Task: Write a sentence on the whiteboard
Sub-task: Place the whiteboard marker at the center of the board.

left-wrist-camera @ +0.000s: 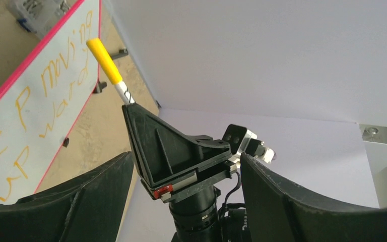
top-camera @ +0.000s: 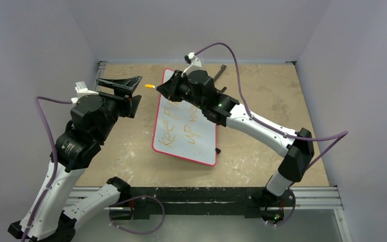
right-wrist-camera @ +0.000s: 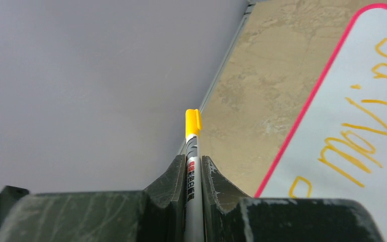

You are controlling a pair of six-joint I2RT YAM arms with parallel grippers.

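Yellow-capped marker (right-wrist-camera: 193,151) gripped w/ R hand (top-camera: 165,89) over whiteboard's (top-camera: 204,148) far-left corner; L hand (top-camera: 132,92) open, empty, just left.

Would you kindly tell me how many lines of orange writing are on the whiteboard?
2. The first line runs along the whiteboard's left edge; the second line lies beside it, toward the middle. The right arm hides their far ends from above.

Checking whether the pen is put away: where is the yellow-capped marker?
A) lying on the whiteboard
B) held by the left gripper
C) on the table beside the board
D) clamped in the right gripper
D: the marker sticks out, capped, from between the shut fingers of the right gripper, while the left gripper stands open and empty.
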